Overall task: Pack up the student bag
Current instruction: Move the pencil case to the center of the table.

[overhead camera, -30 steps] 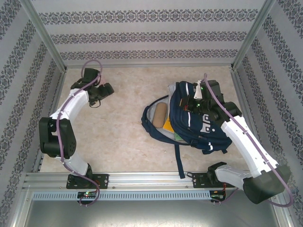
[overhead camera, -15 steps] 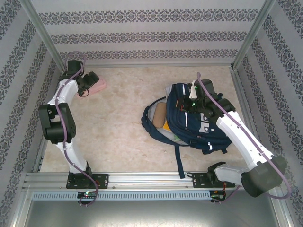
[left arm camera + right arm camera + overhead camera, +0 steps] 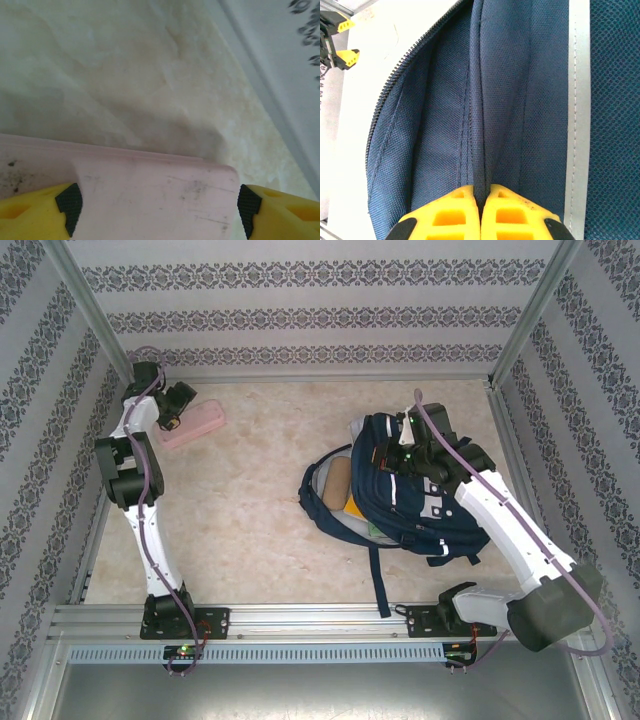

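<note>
The student bag (image 3: 425, 510), navy with white stripes, lies right of centre with its mouth open to the left. My right gripper (image 3: 408, 452) rests on its upper part. In the right wrist view that gripper (image 3: 481, 192) is shut on a raised fold of the bag's navy fabric (image 3: 520, 100). A pale pink box (image 3: 195, 425) lies flat in the far left corner. My left gripper (image 3: 176, 412) hangs over the box's left end. In the left wrist view its jaws (image 3: 157, 210) stand open, with one black pad over the pink box (image 3: 150, 195) and the other just past its end.
A tan pouch (image 3: 337, 483) and a yellow item (image 3: 354, 507) show inside the bag's mouth. A dark strap (image 3: 379, 580) trails toward the near rail. The patterned wall's base (image 3: 265, 90) runs close beside the pink box. Bare tabletop (image 3: 250, 500) lies between the arms.
My left arm has swung back and left into the far corner, uncovering the pink box and bringing its open jaws above one end of it. The right gripper has stayed shut on the bag, shifting slightly.
</note>
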Action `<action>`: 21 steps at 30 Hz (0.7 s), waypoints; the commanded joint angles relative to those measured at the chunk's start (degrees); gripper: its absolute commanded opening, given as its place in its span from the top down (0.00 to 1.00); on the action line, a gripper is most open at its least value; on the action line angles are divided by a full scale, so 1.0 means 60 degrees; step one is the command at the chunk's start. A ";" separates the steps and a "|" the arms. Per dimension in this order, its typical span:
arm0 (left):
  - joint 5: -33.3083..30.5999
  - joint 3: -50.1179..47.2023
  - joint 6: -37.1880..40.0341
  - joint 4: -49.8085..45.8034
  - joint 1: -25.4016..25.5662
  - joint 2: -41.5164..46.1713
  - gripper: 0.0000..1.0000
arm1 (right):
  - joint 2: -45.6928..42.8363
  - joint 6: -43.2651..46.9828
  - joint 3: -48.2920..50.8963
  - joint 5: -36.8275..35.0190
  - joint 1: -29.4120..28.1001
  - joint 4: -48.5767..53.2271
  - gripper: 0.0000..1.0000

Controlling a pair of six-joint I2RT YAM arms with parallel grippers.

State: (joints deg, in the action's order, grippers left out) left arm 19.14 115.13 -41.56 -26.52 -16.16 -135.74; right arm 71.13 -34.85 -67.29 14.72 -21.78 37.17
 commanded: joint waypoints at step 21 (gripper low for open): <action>0.0174 -0.9137 -0.3225 0.1919 0.3095 0.5492 0.17 | 0.1005 0.0075 -0.0726 0.1107 -0.0120 -0.1923 1.00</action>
State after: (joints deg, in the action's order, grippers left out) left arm 22.35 66.81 -54.70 -12.64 -1.98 -104.71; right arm 77.58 -34.79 -69.38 17.54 -22.00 34.39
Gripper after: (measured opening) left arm 0.831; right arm 0.070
